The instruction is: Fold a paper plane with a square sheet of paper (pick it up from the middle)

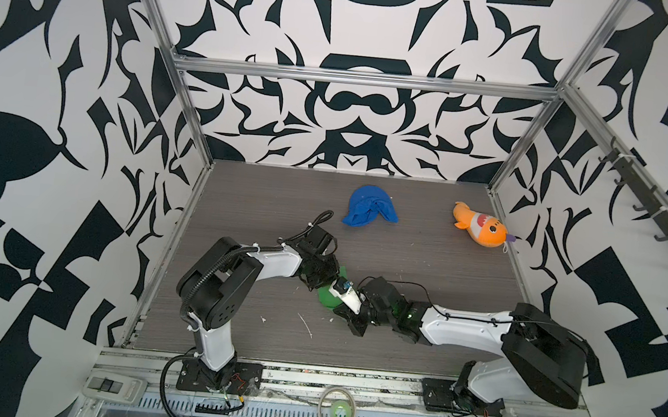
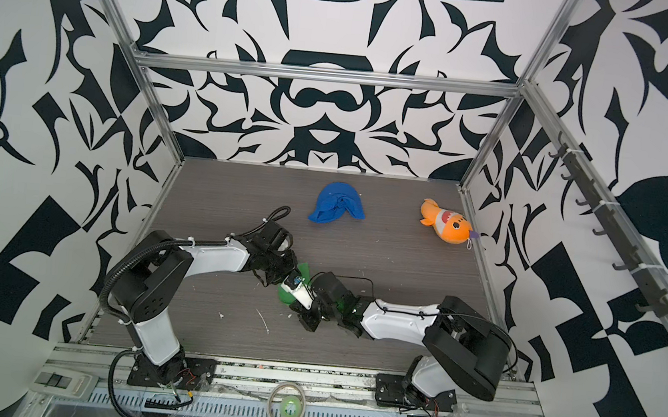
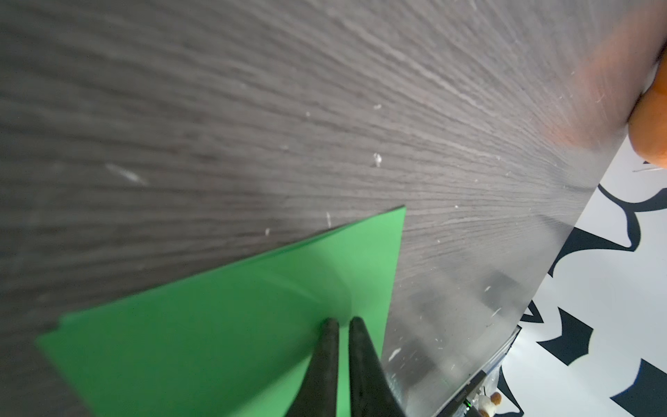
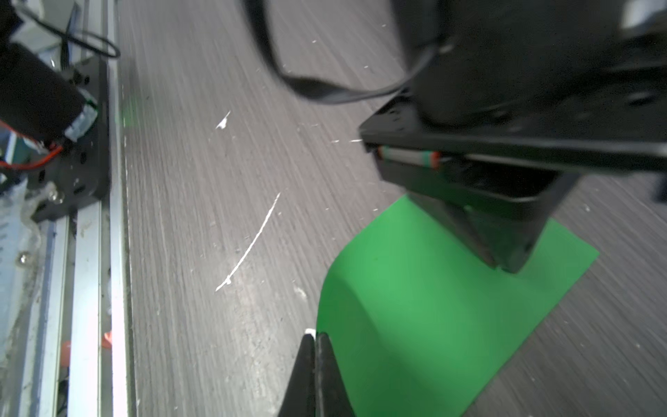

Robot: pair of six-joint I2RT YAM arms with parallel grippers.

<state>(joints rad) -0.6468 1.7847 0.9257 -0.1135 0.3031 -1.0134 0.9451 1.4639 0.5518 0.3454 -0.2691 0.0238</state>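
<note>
Right tool (image 4: 315, 337) clenched on raised edge of square sheet of paper (image 4: 415, 307); left tool (image 3: 342, 323), tips nearly together on sheet ahead, grip unclear. Likely light, floppy; pinch edges gently.

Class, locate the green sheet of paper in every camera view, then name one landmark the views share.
Top view: the green sheet peeks out mid-table, nearer than the blue cloth.
Top view: same spot.
Left wrist: spread beneath the left gripper.
Right wrist: curling up toward the right gripper.
Landmark: the grey wood-grain table, in all four.
</note>
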